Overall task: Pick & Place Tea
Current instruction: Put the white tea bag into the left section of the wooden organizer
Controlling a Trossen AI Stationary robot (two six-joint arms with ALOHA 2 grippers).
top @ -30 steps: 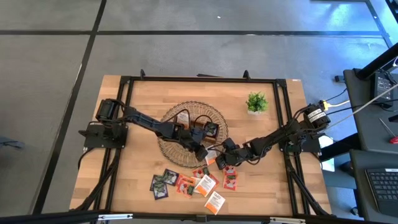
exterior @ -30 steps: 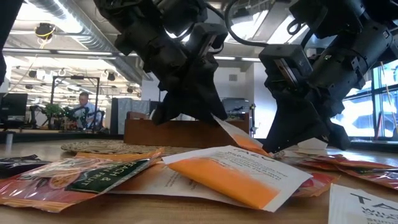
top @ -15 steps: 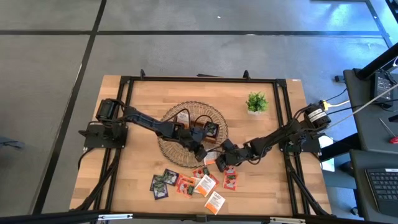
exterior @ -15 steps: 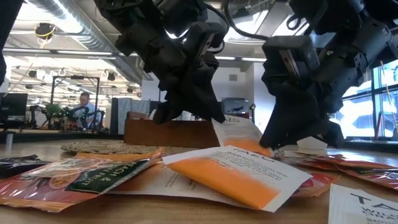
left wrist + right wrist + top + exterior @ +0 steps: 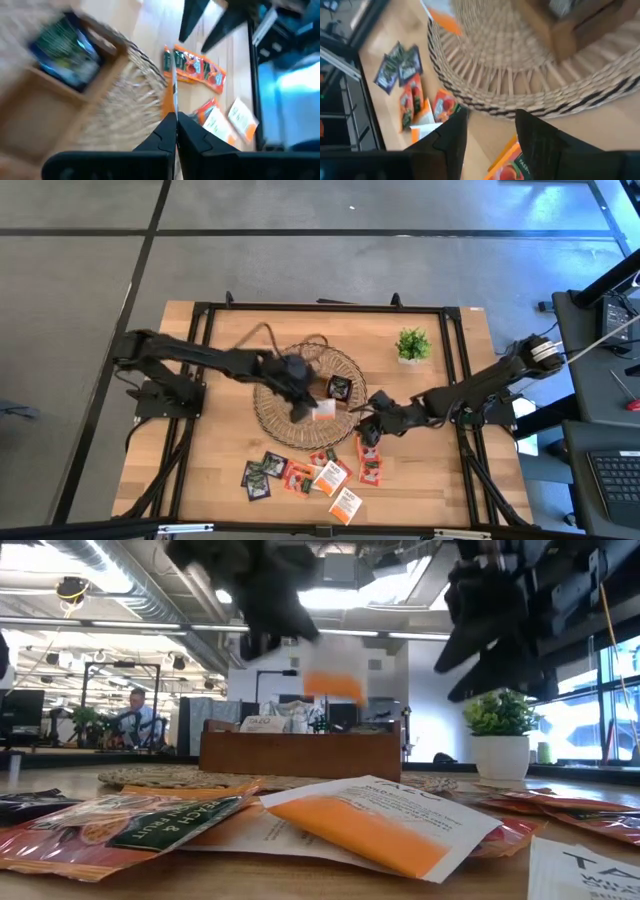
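My left gripper is above the near part of the round wicker basket, shut on a white-and-orange tea sachet. The sachet shows blurred in the low view. My right gripper hangs open and empty by the basket's right rim, above the table. Several more sachets, orange, red and dark, lie flat on the table near its front edge. A brown wooden tray stands in the basket with a dark sachet in it. My left gripper pinches the sachet between its two shut fingers. The wrist view shows the sachet edge-on, as a thin strip running out from the fingertips. The fingers slant down from above. The sachet is lifted clear of table and basket.
A small green potted plant stands at the far right of the table. The black frame rails run along the table's edges. Bare wood lies left of the basket and along the far edge.
My left gripper has risen from the table with the white-and-orange sachet and gone toward the far left, over the basket; the sachet is now lifted clear. My right gripper has also risen off the table and drawn slightly toward the right edge.
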